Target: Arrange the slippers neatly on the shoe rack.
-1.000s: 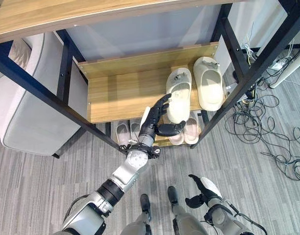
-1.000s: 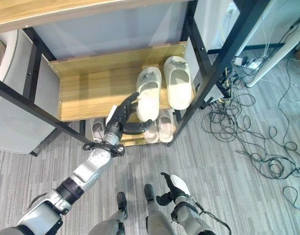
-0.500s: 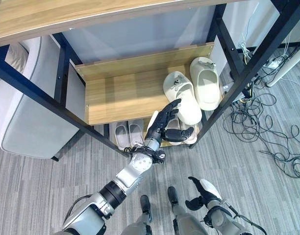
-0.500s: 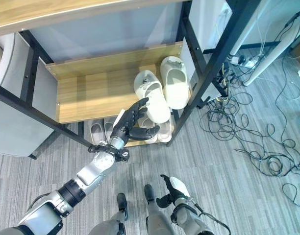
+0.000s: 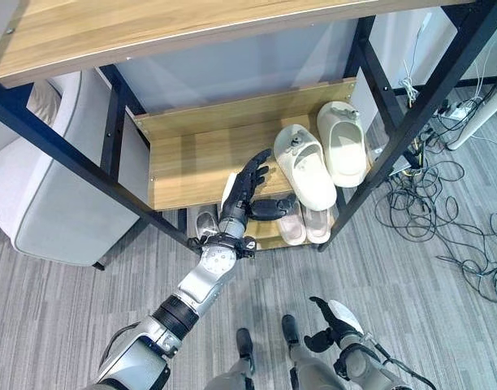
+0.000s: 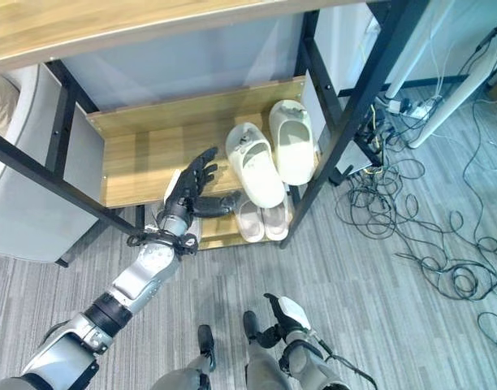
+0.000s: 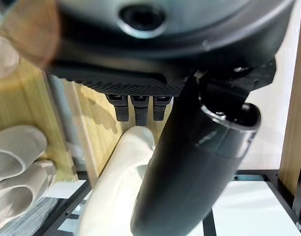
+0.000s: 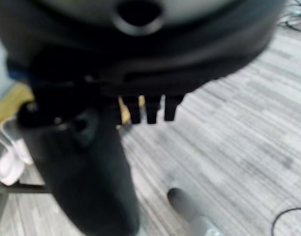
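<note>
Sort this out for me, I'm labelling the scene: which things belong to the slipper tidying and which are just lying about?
Job:
- two cream rubber slippers
- wooden shoe rack shelf with black metal frame
- left robot hand, open
- two pairs of pale slippers on the lower shelf

Lying about:
- grey upholstered seat
- black cables on the floor
- right robot hand, idle

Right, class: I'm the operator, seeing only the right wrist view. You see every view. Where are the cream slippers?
Observer: Both sit on the rack's middle shelf, at its right end.
Operator: Are they parallel?
Observer: No. The right slipper lies straight; the left slipper is skewed, its heel at the shelf's front edge.
Operator: And the other hand?
Observer: The left hand is open, just left of the skewed slipper's heel.
</note>
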